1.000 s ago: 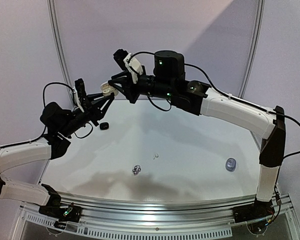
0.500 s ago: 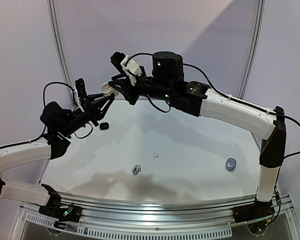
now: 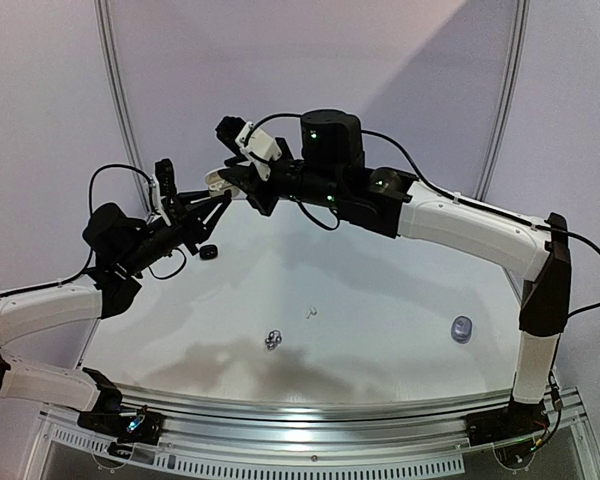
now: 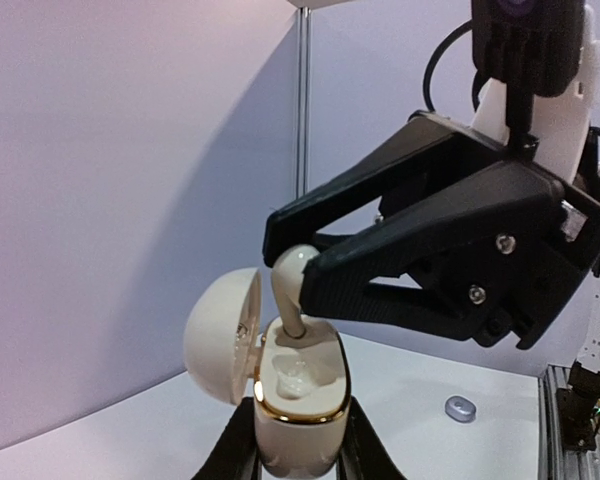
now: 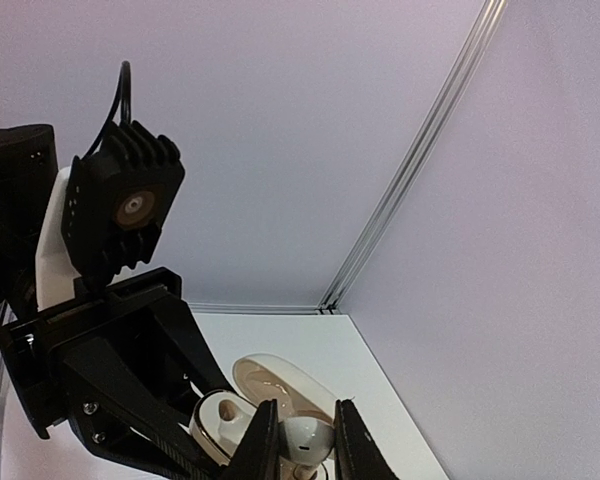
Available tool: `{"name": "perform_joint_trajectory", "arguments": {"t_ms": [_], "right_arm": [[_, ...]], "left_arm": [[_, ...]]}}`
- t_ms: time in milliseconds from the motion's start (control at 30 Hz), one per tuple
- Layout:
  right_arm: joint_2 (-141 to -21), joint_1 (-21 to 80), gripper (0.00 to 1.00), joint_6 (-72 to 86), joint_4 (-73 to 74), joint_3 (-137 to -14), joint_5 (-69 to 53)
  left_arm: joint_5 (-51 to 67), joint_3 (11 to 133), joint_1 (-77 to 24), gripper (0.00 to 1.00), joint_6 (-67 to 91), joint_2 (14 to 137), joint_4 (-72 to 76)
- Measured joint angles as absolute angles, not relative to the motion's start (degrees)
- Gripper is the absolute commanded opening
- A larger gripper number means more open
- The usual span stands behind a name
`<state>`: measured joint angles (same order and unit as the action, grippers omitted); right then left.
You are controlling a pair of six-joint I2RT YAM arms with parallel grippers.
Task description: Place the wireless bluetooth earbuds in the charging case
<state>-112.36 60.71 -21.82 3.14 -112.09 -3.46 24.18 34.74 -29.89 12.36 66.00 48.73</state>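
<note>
Top view: one charging case [image 3: 217, 180] aloft, left gripper [image 3: 216, 194] clamped on its base; right gripper [image 3: 234, 182] beside it. On the table [image 3: 380, 290] below the case: one black item [image 3: 208, 253], one loose white earbud [image 3: 310, 312], one silvery earbud cluster [image 3: 272, 341], one grey case [image 3: 462, 328]. Left wrist: case lid open; one held earbud [image 4: 292, 285] pinched in the right jaws, stem at the case's opening. Right wrist: that earbud clamped just above the case

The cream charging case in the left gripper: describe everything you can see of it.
The glossy cream charging case is pebble-shaped with a gold rim. Its domed lid stands hinged open to one side. It sits upright, held aloft, clamped low in the left gripper. A cream earbud pinched in the right gripper has its stem reaching into the open top.
</note>
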Motion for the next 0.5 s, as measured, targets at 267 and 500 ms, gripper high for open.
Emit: {"name": "perform_joint_trajectory", "arguments": {"t_ms": [267,500], "right_arm": [[-112.33,60.73,0.0,-21.98,2.92,-111.87,-3.36],[-112.25,61.23,0.0,-24.64,3.14,-111.68,-0.12]], "left_arm": [[23.83,34.74,-29.89,0.0,10.61,66.0,48.84],[23.7,34.74,-29.89,0.0,8.99,66.0,48.62]]}}
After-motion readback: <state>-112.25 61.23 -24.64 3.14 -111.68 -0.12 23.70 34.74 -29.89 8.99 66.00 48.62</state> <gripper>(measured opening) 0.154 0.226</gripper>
